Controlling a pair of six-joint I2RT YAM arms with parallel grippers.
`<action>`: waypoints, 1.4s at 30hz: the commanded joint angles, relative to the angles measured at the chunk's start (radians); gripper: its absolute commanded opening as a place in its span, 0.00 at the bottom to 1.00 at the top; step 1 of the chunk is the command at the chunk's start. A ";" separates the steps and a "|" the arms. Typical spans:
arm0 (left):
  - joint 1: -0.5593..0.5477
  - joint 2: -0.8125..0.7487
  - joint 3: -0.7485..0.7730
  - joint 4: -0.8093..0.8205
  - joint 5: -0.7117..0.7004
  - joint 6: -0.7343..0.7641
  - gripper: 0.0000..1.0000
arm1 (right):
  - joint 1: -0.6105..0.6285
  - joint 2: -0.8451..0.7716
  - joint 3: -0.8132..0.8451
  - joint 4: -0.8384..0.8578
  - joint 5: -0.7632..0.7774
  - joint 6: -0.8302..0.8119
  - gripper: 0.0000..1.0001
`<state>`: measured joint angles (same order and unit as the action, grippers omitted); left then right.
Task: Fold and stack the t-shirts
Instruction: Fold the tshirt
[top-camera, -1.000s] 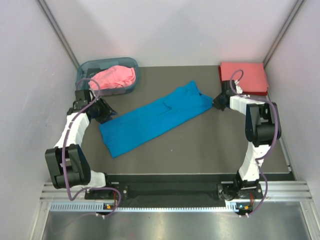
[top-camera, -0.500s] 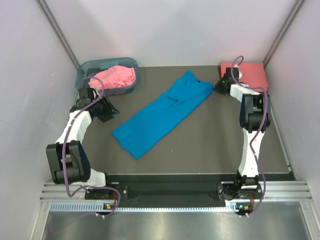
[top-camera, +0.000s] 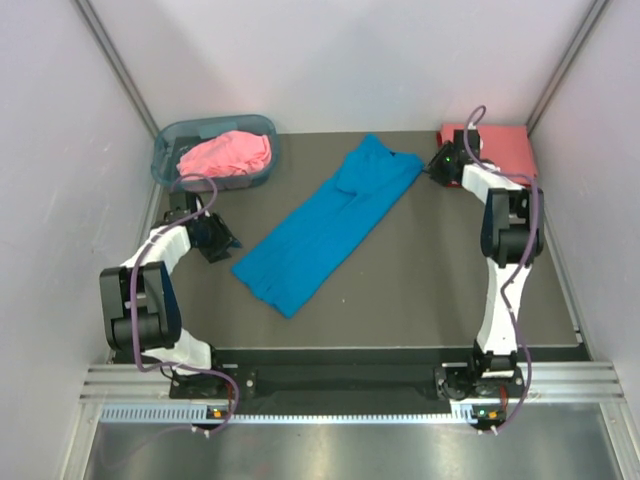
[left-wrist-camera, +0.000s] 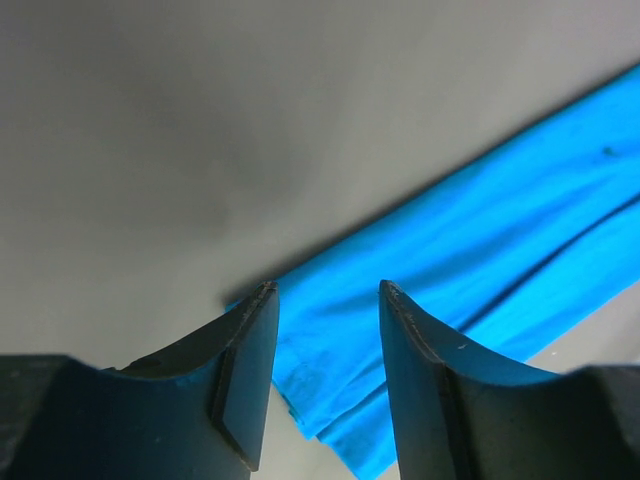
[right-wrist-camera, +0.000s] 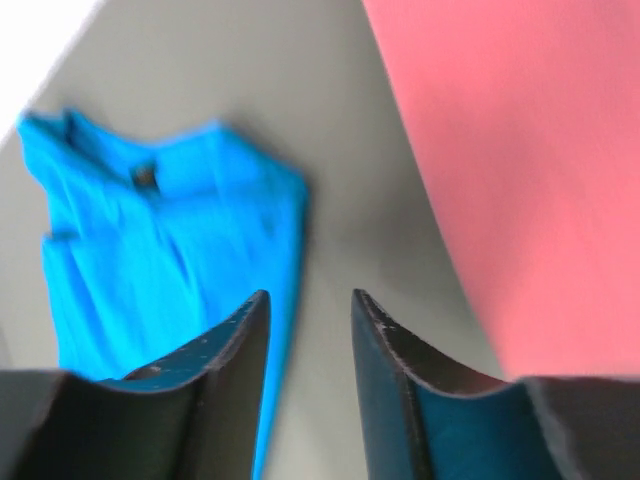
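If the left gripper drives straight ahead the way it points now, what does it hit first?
Most likely the end of the bright blue cloth t-shirt, seen between the open jaws of the left gripper. Depth is unclear; it might touch the grey table first.

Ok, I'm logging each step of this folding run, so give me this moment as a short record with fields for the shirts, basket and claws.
blue t-shirt: folded into a long strip, lying diagonally mid-table
pink t-shirt: bunched up in the basket
coral-red t-shirt: folded flat, far right corner
left claw: open, empty, by the strip's near end
right claw: open, empty, between the strip's far end and the coral-red t-shirt
stack: not yet made
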<state>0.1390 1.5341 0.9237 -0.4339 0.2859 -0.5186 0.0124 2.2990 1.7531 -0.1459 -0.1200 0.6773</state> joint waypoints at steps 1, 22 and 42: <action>-0.001 0.027 -0.011 0.063 -0.013 0.023 0.49 | 0.008 -0.222 -0.122 -0.033 0.043 0.020 0.41; 0.036 -0.106 0.098 -0.026 -0.056 0.039 0.51 | 0.945 -0.784 -0.729 -0.149 0.357 0.424 0.45; 0.065 -0.034 0.007 0.121 0.122 -0.049 0.50 | 1.230 -0.379 -0.388 -0.365 0.493 0.708 0.44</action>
<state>0.2008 1.5173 0.9405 -0.3672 0.3779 -0.5571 1.2282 1.8996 1.3128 -0.4587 0.3229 1.3479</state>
